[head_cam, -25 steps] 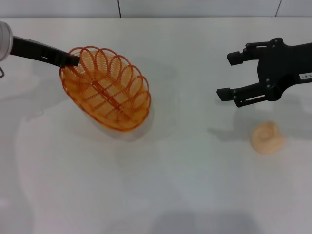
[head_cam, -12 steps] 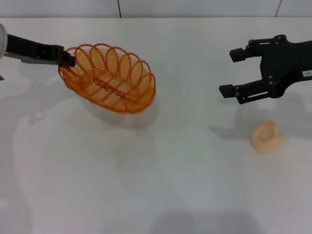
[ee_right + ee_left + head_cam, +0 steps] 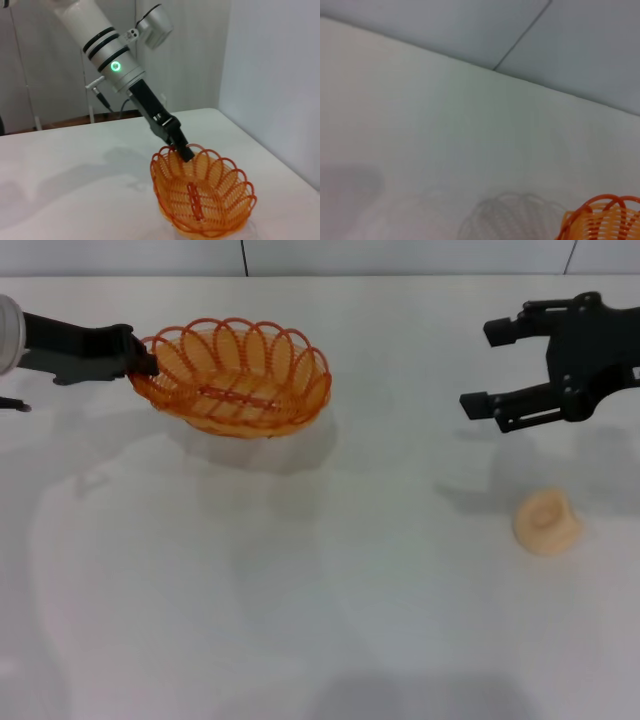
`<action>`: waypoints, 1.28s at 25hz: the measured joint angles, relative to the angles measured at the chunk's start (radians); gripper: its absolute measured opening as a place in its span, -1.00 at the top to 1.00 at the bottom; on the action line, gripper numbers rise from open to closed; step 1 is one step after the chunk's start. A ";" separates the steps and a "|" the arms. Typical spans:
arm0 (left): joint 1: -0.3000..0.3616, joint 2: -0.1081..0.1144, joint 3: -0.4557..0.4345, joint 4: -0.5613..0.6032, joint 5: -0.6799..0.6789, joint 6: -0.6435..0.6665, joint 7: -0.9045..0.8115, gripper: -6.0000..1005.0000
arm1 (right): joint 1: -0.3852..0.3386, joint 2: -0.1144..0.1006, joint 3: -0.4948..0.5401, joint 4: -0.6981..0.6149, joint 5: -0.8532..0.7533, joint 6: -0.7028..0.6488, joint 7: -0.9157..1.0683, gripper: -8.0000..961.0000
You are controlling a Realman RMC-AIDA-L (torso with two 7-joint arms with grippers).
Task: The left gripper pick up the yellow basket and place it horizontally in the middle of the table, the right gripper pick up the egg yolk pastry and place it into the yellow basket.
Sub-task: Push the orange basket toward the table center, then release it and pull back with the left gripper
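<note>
Item: yellow basket (image 3: 238, 378), far left of the surface (image 3: 330, 620), long axis left-right, left claw (image 3: 138, 362) clenched on its left rim. Item: egg yolk pastry (image 3: 548, 522), right side, just nearward of the right claw (image 3: 505, 368), which hangs spread and empty.

You are looking at the table (image 3: 330, 620) with the yellow basket (image 3: 238, 380) sitting toward its far left, held off the surface at its left end by the left gripper (image 3: 143, 364), which is reaching in from the left edge. Well apart, on the right side, the egg yolk pastry (image 3: 548, 523) is lying on the table, nearer to you than the basket. The right gripper (image 3: 492, 367) is hanging above and behind the pastry, its fingers spread and pointing left toward the basket.
</note>
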State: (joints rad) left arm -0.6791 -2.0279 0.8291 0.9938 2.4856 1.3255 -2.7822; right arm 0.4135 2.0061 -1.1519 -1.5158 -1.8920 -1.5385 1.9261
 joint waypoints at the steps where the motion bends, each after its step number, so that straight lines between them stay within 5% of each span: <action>1: 0.001 -0.002 0.001 0.000 0.000 -0.004 -0.016 0.81 | -0.001 0.000 0.008 0.000 0.000 -0.001 -0.002 -0.78; 21: -0.012 -0.048 0.124 0.009 0.057 -0.017 -0.214 0.81 | -0.005 -0.005 0.061 -0.018 -0.001 -0.072 -0.027 -0.78; 32: -0.017 -0.057 0.207 -0.074 -0.052 -0.132 -0.229 0.81 | 0.001 -0.003 0.061 -0.016 -0.001 -0.077 -0.042 -0.78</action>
State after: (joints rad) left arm -0.6959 -2.0845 1.0358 0.9195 2.4333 1.1931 -3.0110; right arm 0.4149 2.0030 -1.0906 -1.5321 -1.8928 -1.6153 1.8842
